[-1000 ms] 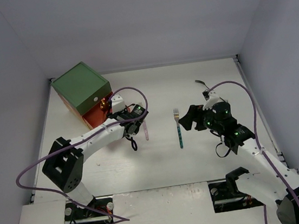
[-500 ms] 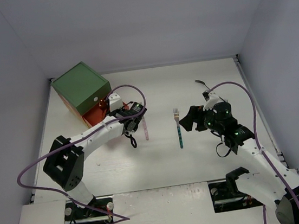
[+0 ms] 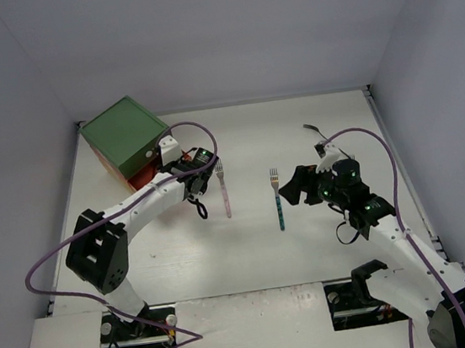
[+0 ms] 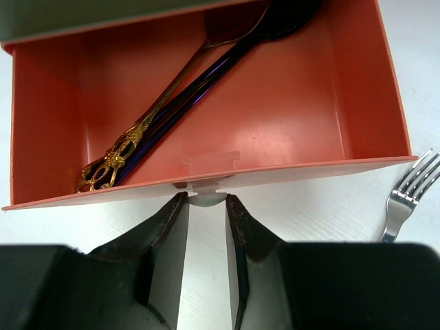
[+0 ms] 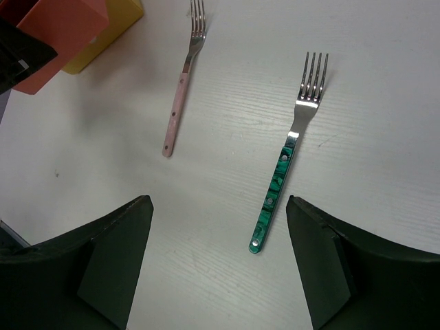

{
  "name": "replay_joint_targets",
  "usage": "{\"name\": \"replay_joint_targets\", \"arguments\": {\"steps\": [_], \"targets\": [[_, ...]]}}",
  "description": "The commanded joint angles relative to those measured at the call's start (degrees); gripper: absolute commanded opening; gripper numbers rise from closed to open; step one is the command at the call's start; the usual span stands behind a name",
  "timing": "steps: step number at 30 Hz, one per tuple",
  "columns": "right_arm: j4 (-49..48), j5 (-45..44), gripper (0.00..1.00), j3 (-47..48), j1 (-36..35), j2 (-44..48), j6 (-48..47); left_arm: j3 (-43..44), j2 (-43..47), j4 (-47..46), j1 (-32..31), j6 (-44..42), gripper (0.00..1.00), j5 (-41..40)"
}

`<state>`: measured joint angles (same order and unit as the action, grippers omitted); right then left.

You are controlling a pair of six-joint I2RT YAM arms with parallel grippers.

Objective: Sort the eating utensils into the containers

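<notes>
The green-topped chest (image 3: pixel 126 138) stands at the back left. Its orange-red drawer (image 4: pixel 206 110) is pulled out and holds a gold spoon (image 4: pixel 137 134) and a purple spoon (image 4: pixel 206 69). My left gripper (image 4: pixel 206 200) (image 3: pixel 178 166) is shut on the drawer's white knob (image 4: pixel 206 199). A pink-handled fork (image 3: pixel 223 190) (image 5: pixel 180 93) and a teal-handled fork (image 3: pixel 278 201) (image 5: pixel 283 172) lie in the middle of the table. My right gripper (image 3: pixel 293 185) (image 5: pixel 218 206) is wide open and empty, above the table near the teal fork's handle.
A dark utensil (image 3: pixel 313 131) lies at the back right. The yellow drawer (image 5: pixel 113 24) shows under the orange one. White walls enclose the table on three sides. The left arm's purple cable (image 3: pixel 198 136) loops above the pink fork.
My left gripper has moved back and left toward the chest, pushing the orange drawer further in. The pink fork is now uncovered. The right arm has barely moved.
</notes>
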<state>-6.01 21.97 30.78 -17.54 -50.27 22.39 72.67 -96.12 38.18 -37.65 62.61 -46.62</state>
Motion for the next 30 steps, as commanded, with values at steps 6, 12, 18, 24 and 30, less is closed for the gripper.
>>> {"name": "replay_joint_targets", "arguments": {"steps": [6,12,18,24,30], "targets": [[-3.92,1.67,0.76,0.15,0.58,-0.65,-0.77,5.13,0.08,-0.39,4.46,-5.56,0.24,-4.18],[-3.92,1.61,0.76,0.07,0.78,-1.08,-0.92,7.55,-2.28,-0.57,6.32,-8.56,0.29,-3.70],[-3.92,1.76,0.75,-0.30,0.86,-1.13,-0.95,8.96,-3.75,-1.43,8.03,-10.81,0.39,-3.23],[-3.92,1.76,0.75,-0.37,0.98,-1.28,-1.04,8.46,-3.64,-4.63,9.49,-13.90,0.46,-2.55],[-3.97,1.76,0.75,-0.46,1.02,-1.86,-1.14,7.59,-3.28,-9.59,10.47,-18.39,0.48,-2.15]]}}
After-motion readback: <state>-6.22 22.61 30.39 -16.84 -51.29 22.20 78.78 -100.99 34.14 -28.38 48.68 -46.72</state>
